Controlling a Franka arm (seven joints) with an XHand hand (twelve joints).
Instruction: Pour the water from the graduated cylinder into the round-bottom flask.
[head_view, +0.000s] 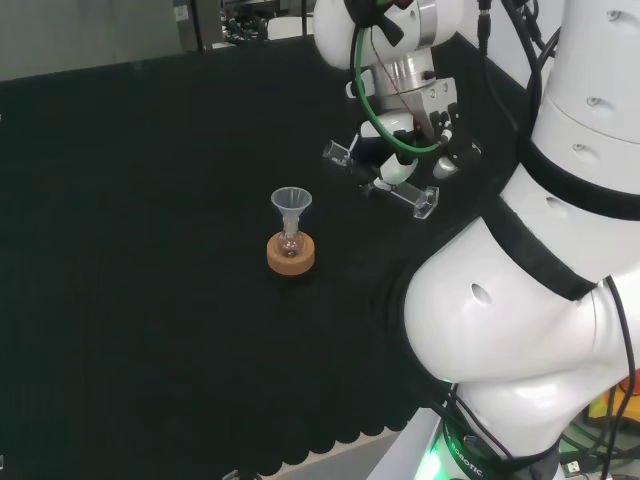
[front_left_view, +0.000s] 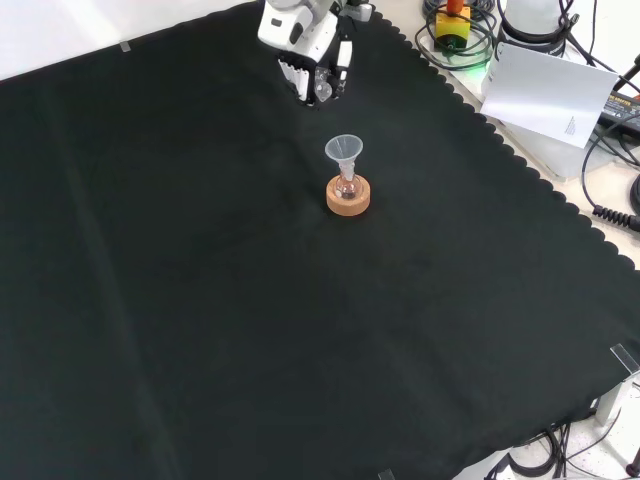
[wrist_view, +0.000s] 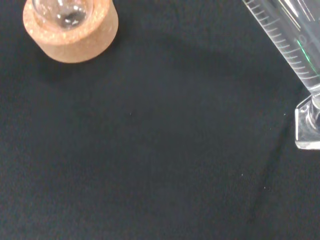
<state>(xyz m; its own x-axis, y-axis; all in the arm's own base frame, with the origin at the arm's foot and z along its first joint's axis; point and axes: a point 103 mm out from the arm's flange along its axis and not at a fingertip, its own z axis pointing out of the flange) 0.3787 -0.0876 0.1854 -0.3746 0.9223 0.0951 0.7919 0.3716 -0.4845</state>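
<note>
Your robot hand (front_left_view: 315, 72) holds the measuring cylinder (head_view: 385, 178) above the table (front_left_view: 200, 330).
In the head view its fingers curl around the clear cylinder, which lies nearly level in the grip. The flask (head_view: 290, 240), with a funnel (head_view: 291, 204) in its neck, sits on a cork ring (head_view: 290, 254) nearby, to the hand's left. The wrist view shows the cylinder's scale marks, too fine to read.

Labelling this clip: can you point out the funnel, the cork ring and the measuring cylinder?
funnel (head_view: 291, 201): head view, on its wide cone.
cork ring (front_left_view: 348, 199): front view, on its front side wall.
measuring cylinder (wrist_view: 290, 42): wrist view, on the marked tube wall.
</note>
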